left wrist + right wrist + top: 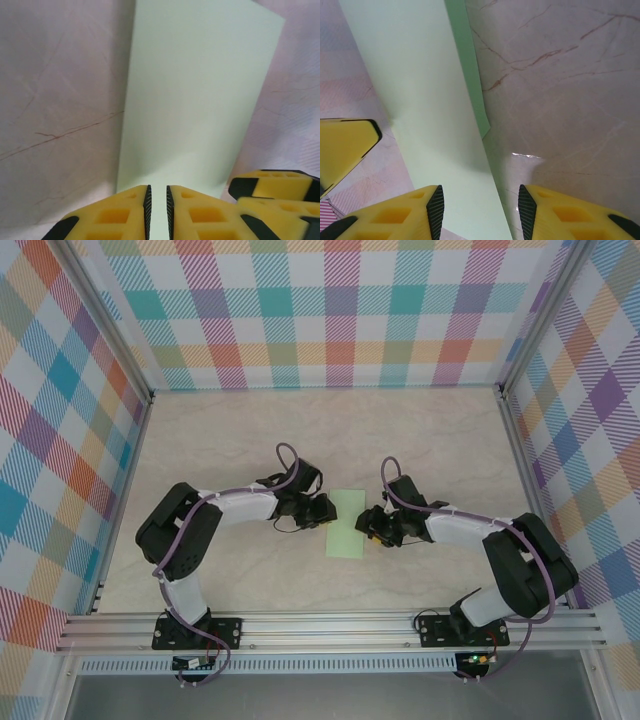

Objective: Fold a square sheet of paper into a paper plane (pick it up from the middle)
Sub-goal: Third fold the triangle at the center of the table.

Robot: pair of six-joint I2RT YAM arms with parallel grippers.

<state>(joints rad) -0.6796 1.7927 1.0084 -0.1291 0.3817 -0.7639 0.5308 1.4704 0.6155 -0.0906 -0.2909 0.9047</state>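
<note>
- The pale green sheet of thin paper (347, 523) lies mid-counter between the two hands. From above it reads as a plain upright rectangle, taller than it is wide.
- It rests on the pale marble-patterned counter (230, 430), which is ringed by bright checked walls (340, 310).
- The left hand (322, 510) is at the sheet's left edge and the right hand (370, 527) at its right edge.
- In the left wrist view the sheet (195, 100) looks smooth and unmarked. The left hand (157, 192) has its yellow fingers almost pressed together, with green showing in the slit; whether they pinch it I cannot tell.
- The right wrist view shows a darker green strip along the sheet's (420, 90) edge, like a second layer. The right hand (480, 195) is spread, holding nothing.
</note>
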